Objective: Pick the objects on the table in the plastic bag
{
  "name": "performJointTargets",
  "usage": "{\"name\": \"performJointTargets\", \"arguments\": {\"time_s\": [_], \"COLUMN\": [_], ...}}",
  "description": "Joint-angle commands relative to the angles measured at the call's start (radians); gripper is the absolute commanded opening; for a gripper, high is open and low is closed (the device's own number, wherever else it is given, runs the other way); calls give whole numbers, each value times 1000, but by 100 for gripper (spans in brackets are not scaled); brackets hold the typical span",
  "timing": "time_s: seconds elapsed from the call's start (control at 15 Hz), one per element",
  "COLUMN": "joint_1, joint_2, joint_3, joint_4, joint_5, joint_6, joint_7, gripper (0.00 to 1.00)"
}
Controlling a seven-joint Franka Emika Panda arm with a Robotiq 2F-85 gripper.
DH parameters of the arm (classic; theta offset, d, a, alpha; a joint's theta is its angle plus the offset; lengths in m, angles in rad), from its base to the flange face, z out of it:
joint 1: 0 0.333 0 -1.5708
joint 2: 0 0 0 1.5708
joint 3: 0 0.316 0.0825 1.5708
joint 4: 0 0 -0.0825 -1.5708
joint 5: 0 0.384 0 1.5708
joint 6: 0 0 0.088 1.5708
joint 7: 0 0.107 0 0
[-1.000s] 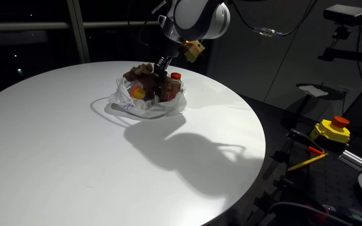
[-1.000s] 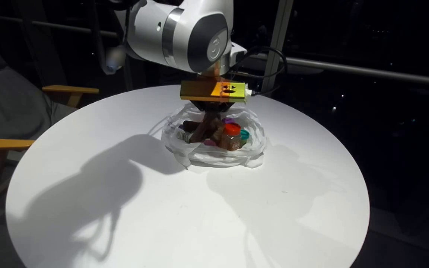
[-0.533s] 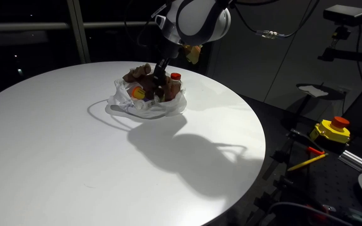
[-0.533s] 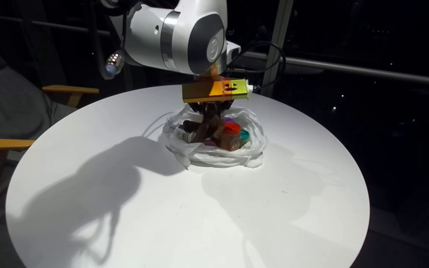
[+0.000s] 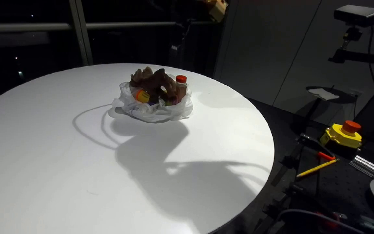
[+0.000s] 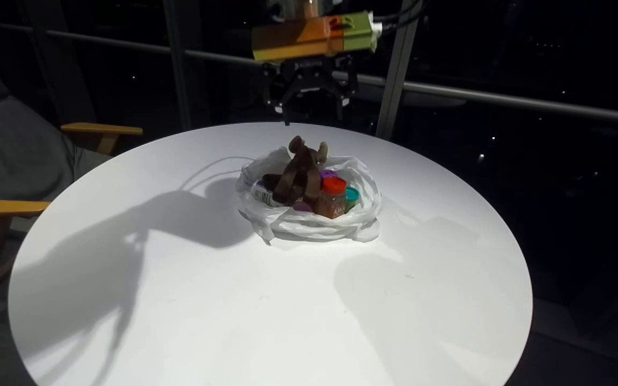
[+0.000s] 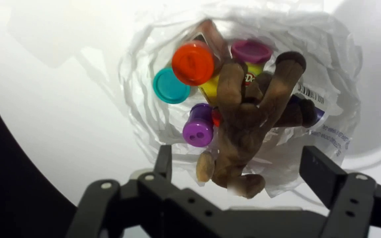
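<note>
One round white table (image 6: pixel 266 332) supports one crumpled white plastic bag (image 6: pixel 314 228). Behind the table, in both exterior views: horizontal metal rail (image 6: pixel 529 103). Beside the table, in an exterior view: grey upholstered chair with wooden armrests (image 6: pixel 14 147). In an exterior view, a yellow pencil (image 5: pixel 317 168) lies near a yellow box with a red button (image 5: pixel 342 136). Bag contents: brown plush toy (image 7: pixel 243 134), rising above the rim; clear jar with orange-red lid (image 6: pixel 332 198); teal-lidded tub (image 7: pixel 171 86); purple cylinder (image 7: pixel 198 125); yellow tub with magenta lid (image 7: pixel 252 54); white container with barcode (image 7: pixel 311 94). Black gripper (image 6: pixel 313 114): above the bag, jaws wide apart, clear of the plush toy.
</note>
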Motion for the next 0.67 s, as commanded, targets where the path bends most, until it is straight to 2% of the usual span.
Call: {"name": "performJointTargets", "arguments": {"time_s": [0.0,0.2,0.33,0.4,0.47,0.6], "joint_1": [63,71,79,83,73,80], "joint_2": [-232,-380,-468,-509,-398,-463], "joint_3": [-57,-34,-19,-13,-23,-15], "joint_4": [-135,-237,-317,-353,-253,-317], "joint_5": [-97,-129,-128,-91,-100,-99], "joint_6": [-183,-322,-362,-379,-361,-376], "joint_7": [122,152,176,179,145,164], "gripper": [100,100,100,100,100,100]}}
